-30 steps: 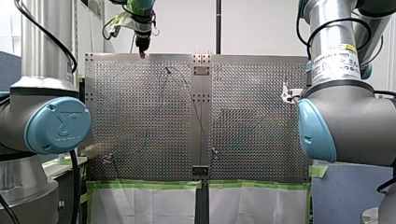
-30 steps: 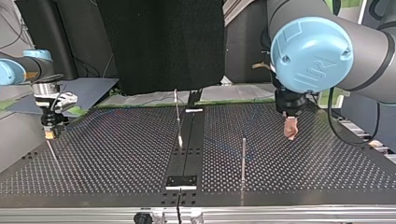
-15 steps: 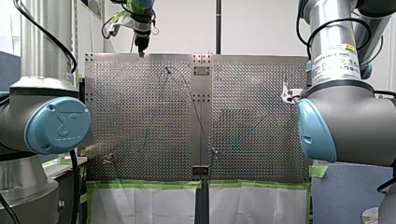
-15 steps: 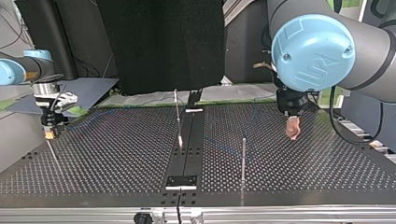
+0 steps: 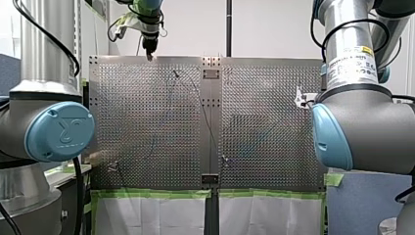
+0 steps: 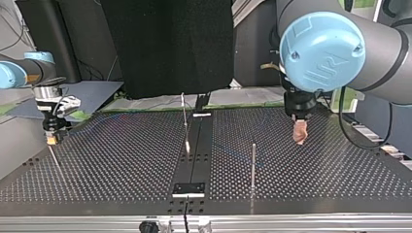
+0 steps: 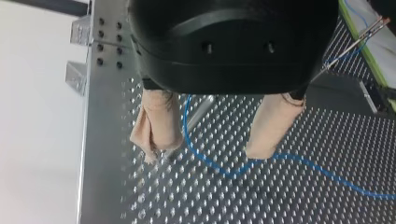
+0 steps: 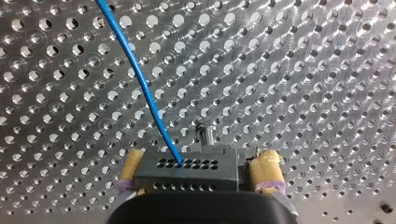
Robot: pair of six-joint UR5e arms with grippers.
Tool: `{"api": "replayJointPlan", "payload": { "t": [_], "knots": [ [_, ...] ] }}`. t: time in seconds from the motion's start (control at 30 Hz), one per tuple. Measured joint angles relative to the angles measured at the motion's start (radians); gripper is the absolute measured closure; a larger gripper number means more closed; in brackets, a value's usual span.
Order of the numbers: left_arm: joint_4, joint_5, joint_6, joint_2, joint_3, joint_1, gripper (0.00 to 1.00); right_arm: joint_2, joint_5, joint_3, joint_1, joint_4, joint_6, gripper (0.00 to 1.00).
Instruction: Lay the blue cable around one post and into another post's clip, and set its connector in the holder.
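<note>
The left wrist view shows my left gripper (image 7: 203,155) open just above the perforated board, its beige fingers (image 7: 156,121) astride the thin blue cable (image 7: 219,168), which lies loose on the board. In the top view this gripper (image 6: 300,132) hangs at the right, beyond a tall thin post (image 6: 253,162). My right gripper (image 8: 196,179) stands open with the dark grey connector (image 8: 187,170) between its yellow pads (image 8: 266,170); a small gap shows on one side. The cable (image 8: 140,79) leaves the connector across the board. In the top view my right gripper (image 6: 51,136) is at the far left edge.
A second post (image 6: 183,114) stands by the dark centre strip, which carries a small plate (image 6: 189,188) near the front rail. A short pin (image 8: 205,133) rises just ahead of the connector. My arms' large elbows (image 5: 58,129) fill both sides of the front view.
My left gripper has drifted slightly toward the top view's left and a little higher. My right arm has not moved.
</note>
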Motion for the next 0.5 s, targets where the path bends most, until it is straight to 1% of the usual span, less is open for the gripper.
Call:
{"api": "replayJointPlan", "payload": {
  "t": [0.13, 0.23, 0.5],
  "knots": [
    [0.028, 0.029, -0.006, 0.002, -0.027, -0.02, 0.0, 0.0, 0.0, 0.0, 0.0, 0.0, 0.0, 0.02],
    [0.053, 0.054, -0.025, 0.002, -0.052, -0.043, 0.0, 0.0, 0.0, 0.0, 0.0, 0.0, 0.0, 0.02],
    [0.131, 0.132, -0.101, -0.005, -0.131, -0.121, 0.0, 0.0, 0.0, 0.0, 0.0, 0.0, 0.0, 0.02]
  ]
}}
